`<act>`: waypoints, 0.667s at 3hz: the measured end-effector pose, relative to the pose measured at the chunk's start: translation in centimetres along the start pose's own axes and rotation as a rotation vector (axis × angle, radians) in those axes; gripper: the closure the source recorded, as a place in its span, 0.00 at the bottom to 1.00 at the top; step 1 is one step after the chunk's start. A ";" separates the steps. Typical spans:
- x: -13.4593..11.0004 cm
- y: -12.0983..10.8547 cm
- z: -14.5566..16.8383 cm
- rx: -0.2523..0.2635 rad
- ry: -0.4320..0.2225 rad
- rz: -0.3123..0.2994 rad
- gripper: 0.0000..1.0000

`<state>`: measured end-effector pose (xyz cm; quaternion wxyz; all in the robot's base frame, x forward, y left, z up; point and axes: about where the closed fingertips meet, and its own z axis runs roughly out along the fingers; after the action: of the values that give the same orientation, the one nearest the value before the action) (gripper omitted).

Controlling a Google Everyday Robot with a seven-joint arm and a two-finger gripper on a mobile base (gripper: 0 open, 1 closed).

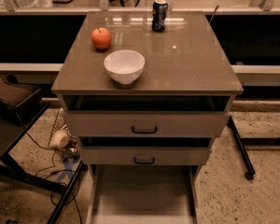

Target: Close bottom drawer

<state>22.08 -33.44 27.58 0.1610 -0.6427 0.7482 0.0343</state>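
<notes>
The bottom drawer (142,195) is pulled far out toward me below the cabinet; I see its plain grey interior and side walls, and its front with the handle is cut off by the lower edge of the view. Above it are two pale drawers with black handles, the middle one (144,156) and the top one (144,124), both slightly open. The gripper is not in view.
On the cabinet top (196,64) stand a white bowl (124,66), a red apple (101,38) and a dark can (159,15). A dark stand (14,106) and cables (60,167) lie at the left; a black leg (238,143) at the right.
</notes>
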 end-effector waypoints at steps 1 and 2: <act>-1.3 2.1 2.1 -0.019 -0.051 -0.037 1.00; -2.5 3.9 3.7 -0.043 -0.109 -0.063 1.00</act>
<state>19.27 -29.44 24.19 0.1886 -0.6663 0.7170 0.0800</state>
